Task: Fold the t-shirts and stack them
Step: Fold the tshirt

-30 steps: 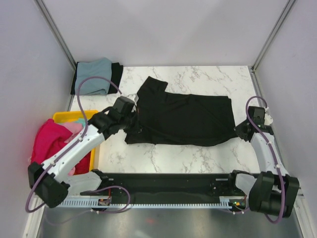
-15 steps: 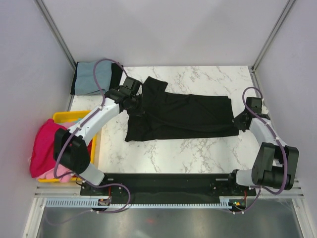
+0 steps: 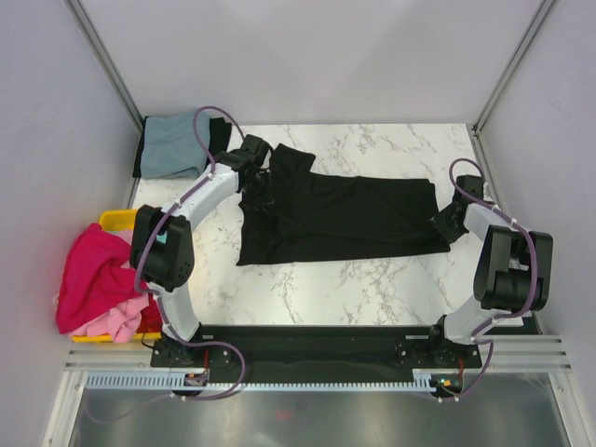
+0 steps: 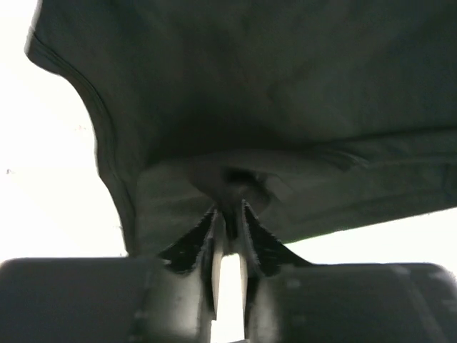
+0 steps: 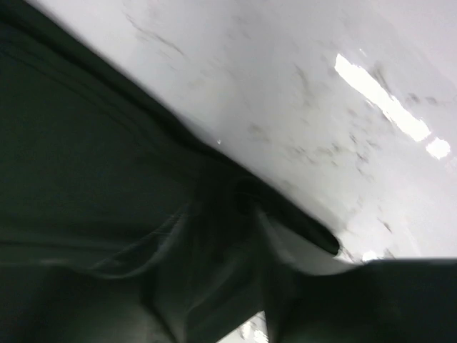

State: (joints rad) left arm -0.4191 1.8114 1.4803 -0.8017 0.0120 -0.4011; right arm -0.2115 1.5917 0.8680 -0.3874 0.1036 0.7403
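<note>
A large black t-shirt [image 3: 345, 219] lies spread across the marble table, one sleeve pointing to the back left. My left gripper [image 3: 253, 177] sits at its back-left edge. In the left wrist view this gripper [image 4: 230, 214] has its fingers a little apart, with a bunched fold of the black cloth [image 4: 235, 107] at the tips. My right gripper [image 3: 444, 223] is low at the shirt's right edge; in the blurred right wrist view its [image 5: 239, 207] fingers stand apart with black cloth [image 5: 86, 164] draped loosely between them.
A folded grey-blue t-shirt [image 3: 177, 144] lies on a black one [image 3: 220, 136] at the back left corner. A yellow bin [image 3: 116, 221] at the left holds magenta [image 3: 88, 270] and pink [image 3: 116, 321] shirts. Frame posts rise at both back corners.
The left arm swung from the shirt's front-left edge to its back-left, carrying cloth with it. The right gripper shifted slightly back. Both grippers went from shut to parted.
</note>
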